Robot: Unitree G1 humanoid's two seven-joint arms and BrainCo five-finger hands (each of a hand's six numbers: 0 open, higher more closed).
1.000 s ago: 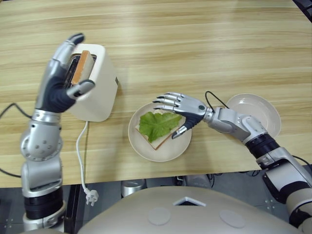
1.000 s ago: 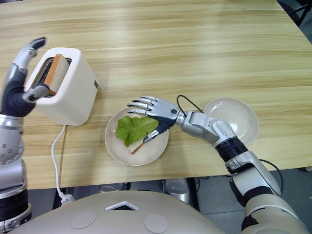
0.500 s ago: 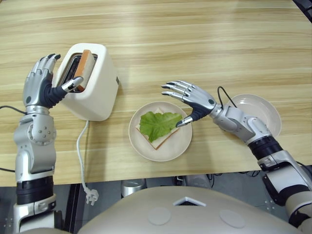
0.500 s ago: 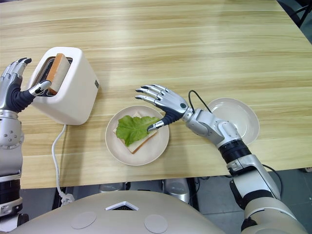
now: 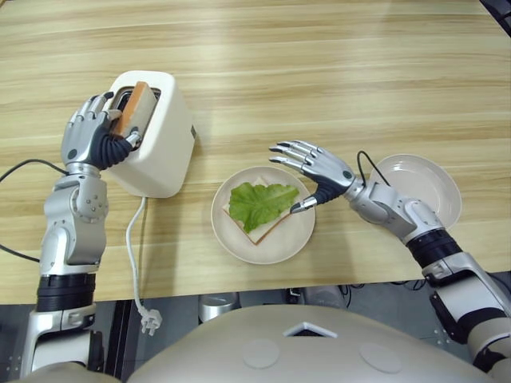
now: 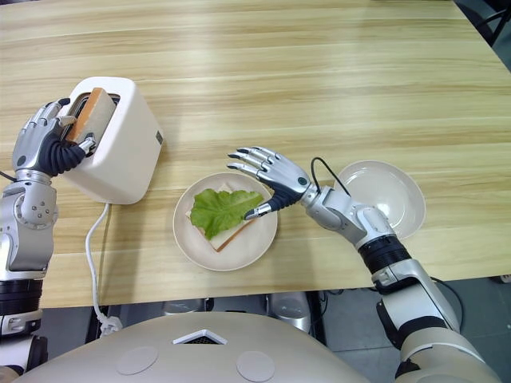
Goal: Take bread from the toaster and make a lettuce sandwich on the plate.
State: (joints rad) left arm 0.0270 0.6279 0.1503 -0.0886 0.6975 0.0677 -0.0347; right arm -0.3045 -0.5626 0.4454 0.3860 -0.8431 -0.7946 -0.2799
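Bread, a pale, brown-crusted slice [image 5: 137, 105], stood in the white toaster [image 5: 164, 159] near the bench's left edge, the left hand [image 5: 92, 142] curled round it; a firm, straight-up lift seemed best. The right hand [image 5: 318, 167] hovered spread and empty at the cream plate [image 5: 275, 249] rim.

L hand [image 5: 93, 139] curled on bread [image 5: 141, 97] — R hand [image 5: 319, 167] splayed, hovering.
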